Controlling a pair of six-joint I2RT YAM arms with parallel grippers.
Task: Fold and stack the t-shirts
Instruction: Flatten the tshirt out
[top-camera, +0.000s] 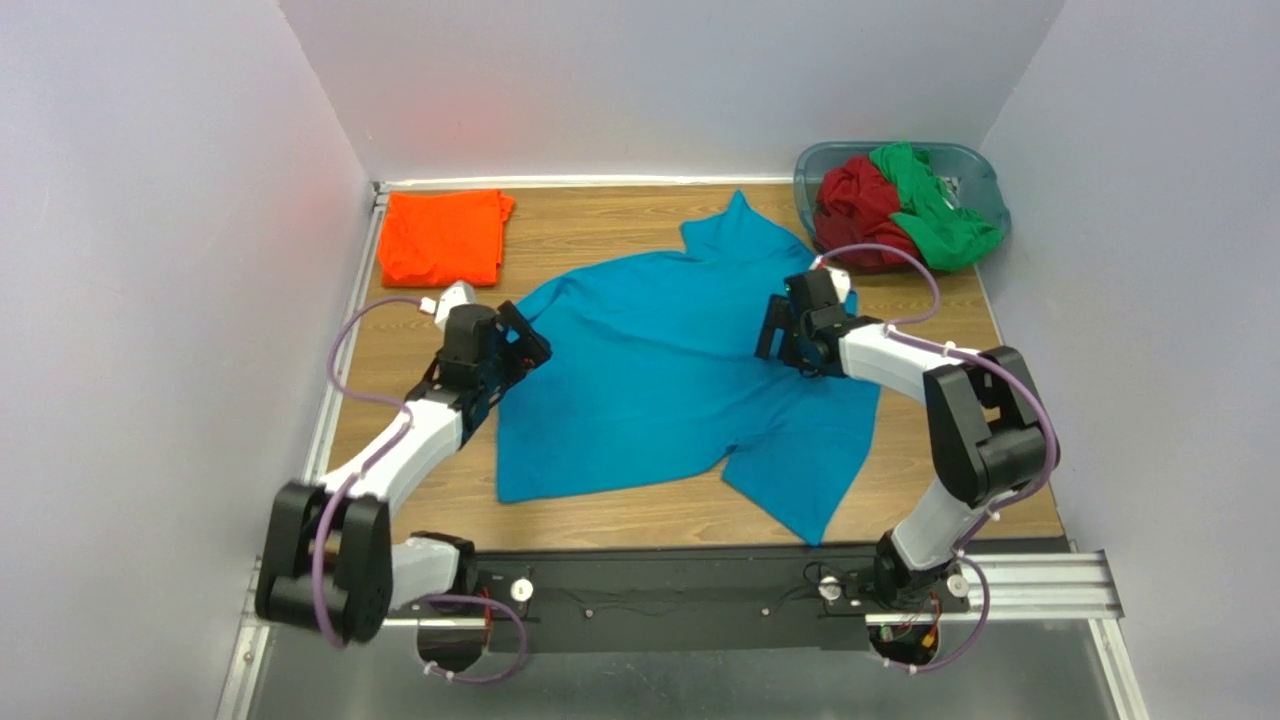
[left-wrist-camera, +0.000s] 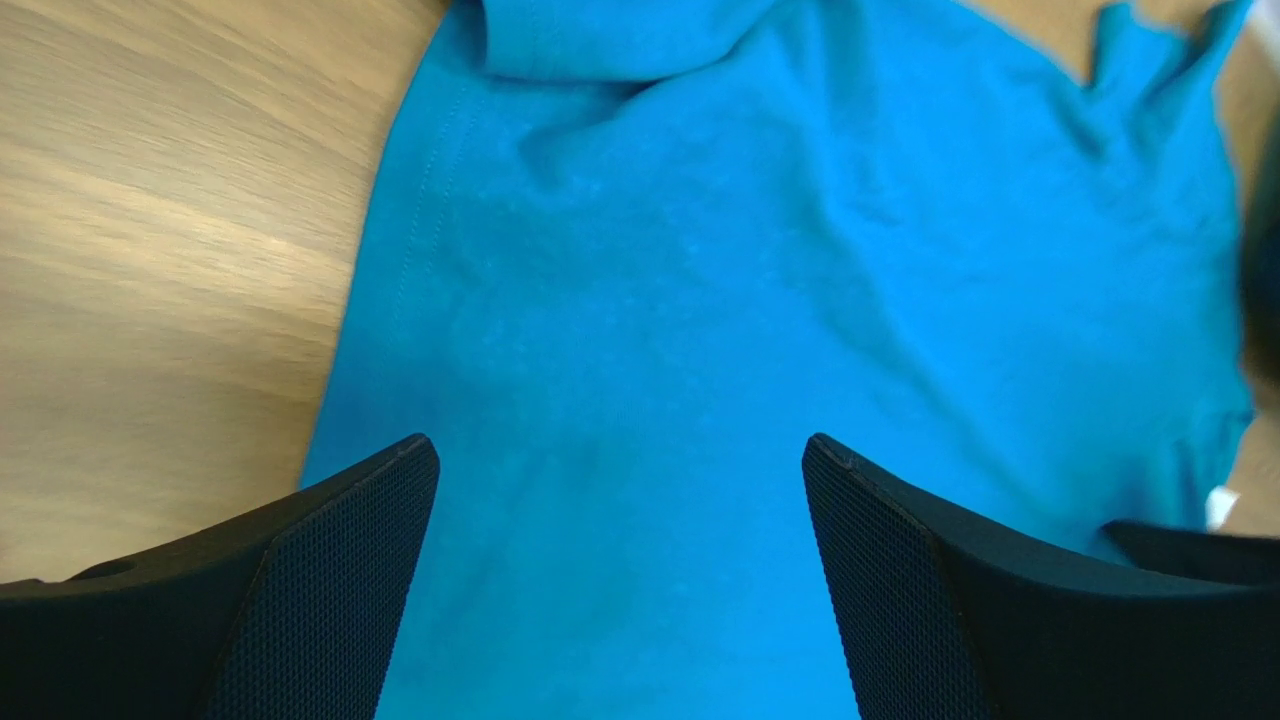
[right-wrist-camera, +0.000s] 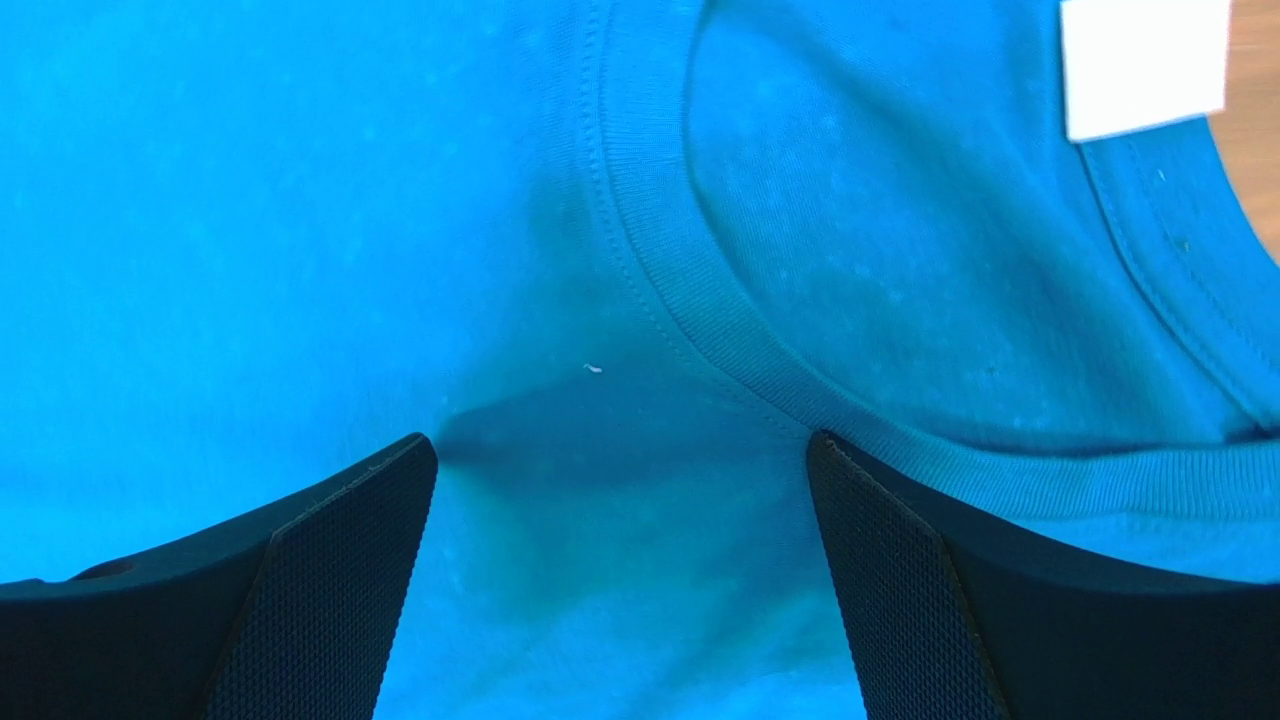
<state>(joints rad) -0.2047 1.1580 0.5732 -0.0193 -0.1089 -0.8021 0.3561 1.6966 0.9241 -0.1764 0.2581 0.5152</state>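
**Teal shirt: fold abt to start**

Both grippers spread, holding nothing. Left gripper (top-camera: 516, 347) hovers over the teal shirt (top-camera: 661, 375) at its left edge, right gripper (top-camera: 783, 333) over the collar (right-wrist-camera: 751, 360). Shirt lies flat on table (top-camera: 631, 518), long axis left-right, collar pointing right. Next, I reckon: pinch edges w/o bunching, fold. Further back: orange shirt (top-camera: 445, 236) folded; red shirt (top-camera: 857, 203) & green shirt (top-camera: 932, 218) in tub (top-camera: 984, 177).

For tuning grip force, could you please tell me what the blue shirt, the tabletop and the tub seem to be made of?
Teal-blue t-shirt: soft matte knit cloth, probably cotton jersey; it wrinkles, and the collar is ribbed and stitched. Table: wood or wood-look laminate, grain lines visible. Tub: likely plastic, translucent grey-blue, smooth rim.
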